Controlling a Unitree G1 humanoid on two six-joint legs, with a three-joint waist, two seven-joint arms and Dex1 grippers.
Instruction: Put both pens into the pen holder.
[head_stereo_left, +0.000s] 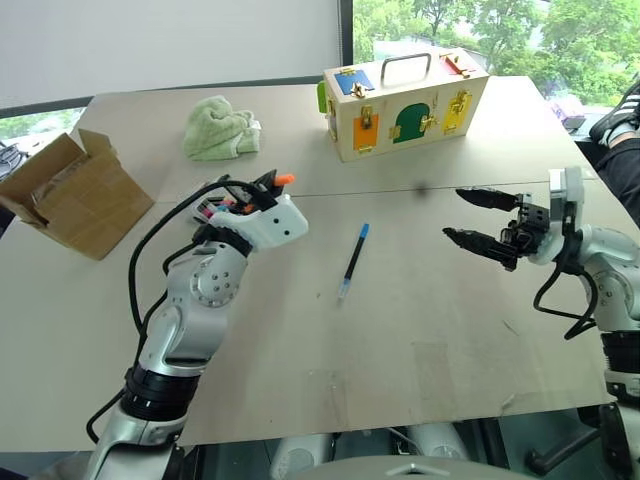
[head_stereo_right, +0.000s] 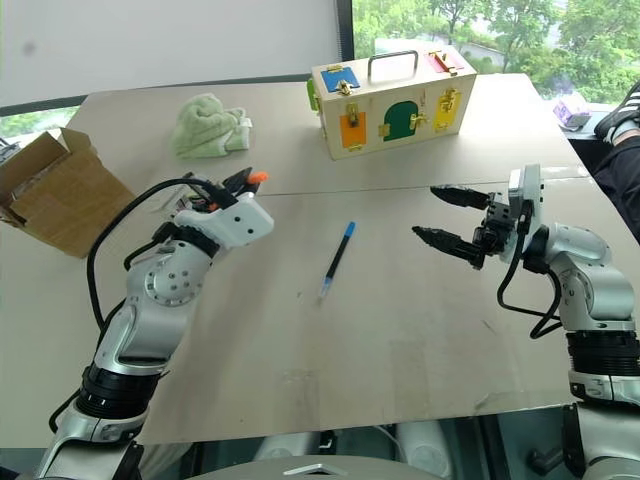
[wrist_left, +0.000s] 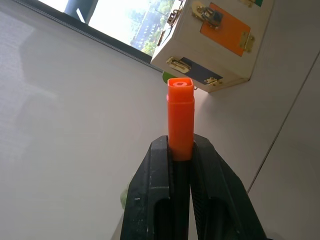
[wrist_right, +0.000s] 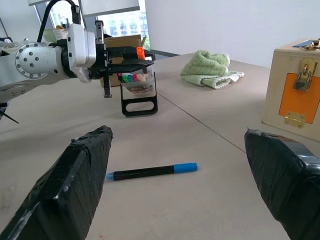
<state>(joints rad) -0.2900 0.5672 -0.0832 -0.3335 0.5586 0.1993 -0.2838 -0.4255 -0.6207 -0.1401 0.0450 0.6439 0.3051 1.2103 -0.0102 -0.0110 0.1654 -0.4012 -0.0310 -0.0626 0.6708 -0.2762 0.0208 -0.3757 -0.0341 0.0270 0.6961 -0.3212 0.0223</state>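
Observation:
My left gripper (head_stereo_left: 268, 186) is shut on the orange-capped pen (wrist_left: 180, 116), whose cap sticks out past the black fingers (wrist_left: 159, 190). In the right wrist view it hangs just above the pen holder (wrist_right: 139, 105), a clear case on a black loop frame with coloured items inside. From the head views my left hand mostly hides the holder. The blue-capped pen (head_stereo_left: 354, 260) lies flat on the table's middle, cap pointing away from me. To its right, my right gripper (head_stereo_left: 452, 212) is open above the table, pointing left toward the pen, with nothing between its fingers (wrist_right: 75, 185).
A wooden box with coloured doors (head_stereo_left: 405, 100) stands at the back centre. A green cloth (head_stereo_left: 220, 128) lies at the back left and an open cardboard box (head_stereo_left: 72, 192) at the left edge. A person's shoe (head_stereo_left: 625, 115) shows at the far right.

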